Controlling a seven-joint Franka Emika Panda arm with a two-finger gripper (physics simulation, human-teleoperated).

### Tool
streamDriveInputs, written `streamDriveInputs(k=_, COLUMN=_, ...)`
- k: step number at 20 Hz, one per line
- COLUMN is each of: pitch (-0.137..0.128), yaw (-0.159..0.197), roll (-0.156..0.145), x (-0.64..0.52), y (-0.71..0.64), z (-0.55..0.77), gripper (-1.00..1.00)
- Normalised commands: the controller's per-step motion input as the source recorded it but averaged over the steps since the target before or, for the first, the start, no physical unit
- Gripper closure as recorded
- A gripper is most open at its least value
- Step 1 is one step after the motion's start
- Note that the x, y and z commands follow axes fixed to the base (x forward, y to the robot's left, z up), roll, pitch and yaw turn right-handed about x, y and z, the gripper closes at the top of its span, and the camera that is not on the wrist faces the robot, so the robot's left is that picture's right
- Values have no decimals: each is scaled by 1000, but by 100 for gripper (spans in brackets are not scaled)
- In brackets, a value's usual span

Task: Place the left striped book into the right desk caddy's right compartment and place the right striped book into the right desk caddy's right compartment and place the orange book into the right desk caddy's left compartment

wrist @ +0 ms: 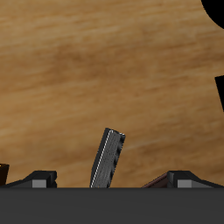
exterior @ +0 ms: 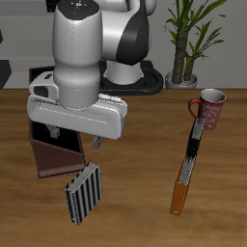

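The robot's tool [exterior: 75, 143] hangs over the wooden counter [exterior: 145, 164], its body hiding most of the right desk caddy [exterior: 48, 154], of which only a dark maroon-brown end with raised walls shows just beneath and beside it. Neither view shows both fingertips clearly, but the tool is spread; in the wrist view only the dark housing and two grey finger bases appear along the frame edge. Just below the tool, toward the counter's front edge, a striped book [exterior: 84, 192] lies tilted with grey-and-black stripes on its cover; the wrist view shows a book [wrist: 108, 158] standing at a slant on its edge, close to the tool, though the fingers do not touch it. Which of the two striped books this is cannot be settled from these views. Well away from the tool, across the counter, the orange book [exterior: 180, 196] stands on its edge, end to end with a narrow black book [exterior: 194, 143] that reaches toward a red mug [exterior: 209, 106]. A potted plant [exterior: 188, 39] stands behind.
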Motion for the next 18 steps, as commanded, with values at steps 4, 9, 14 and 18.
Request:
streamDriveInputs(k=4, pitch=-24, yaw=-66, roll=3, x=27, y=13, z=-369, gripper=-100)
streamDriveInputs(k=9, pitch=2, yaw=-59, roll=-10, x=63, y=-69, z=-324, gripper=-100)
streamDriveInputs(k=14, pitch=12, yaw=-57, roll=1, x=56, y=-34, z=-270, gripper=-100)
streamDriveInputs(k=18, pitch=7, yaw=-15, roll=-8, x=11, y=2, z=-209, gripper=-100)
